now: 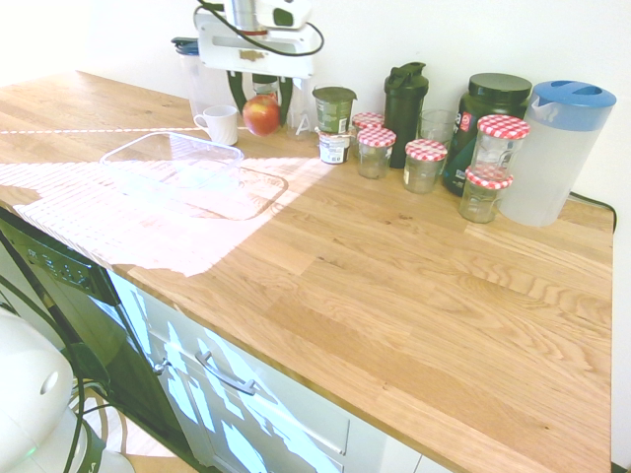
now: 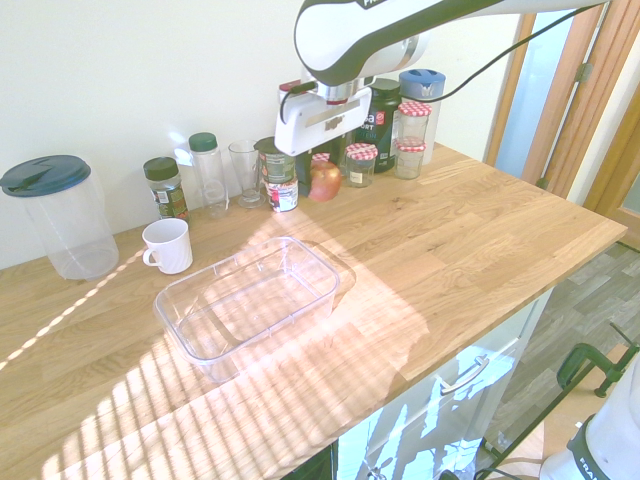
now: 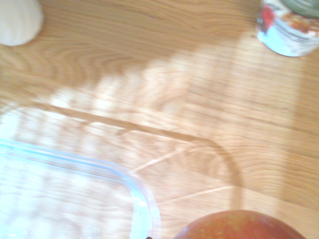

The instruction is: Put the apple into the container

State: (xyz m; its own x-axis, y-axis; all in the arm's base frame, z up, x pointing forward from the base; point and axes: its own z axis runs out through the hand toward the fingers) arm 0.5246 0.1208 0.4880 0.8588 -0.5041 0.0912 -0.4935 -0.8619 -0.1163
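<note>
- Since the apple (image 1: 262, 116) is already up in the gripper (image 1: 261, 113), no new pick needed: fingers closed on it from both sides, fruit off the counter (image 1: 394, 256).
- Apple sits far side, right of the mug (image 1: 221, 125), beyond and to the right of the container (image 2: 207, 359). Not over the tub.
- Handling guess: firm, fairly light, smooth waxy skin. Round sides could roll or slip in the pads, and it'd bruise if dropped or squeezed hard.
- Grip across the widest part is right; if it needs a regrab, take it there again, not near top or bottom.
- Container looks like thin, stiff clear plastic, probably light enough to slide if bumped. Open top, roomy next to the apple. Don't touch it, just clear the rim.
- Sun glare washes out the near side in the first exterior view; rim reads better in the second.
- Next: carry left and nearer, get low inside the walls, then let go. Releasing high risks a bounce.
- Around: green-lidded pot (image 1: 334, 106) on a small white tub (image 1: 333, 148), dark shaker (image 1: 403, 113) and red-checked jars (image 1: 376, 153) to the right. Mug is the main snag on the left; swing nearer to miss it.
</note>
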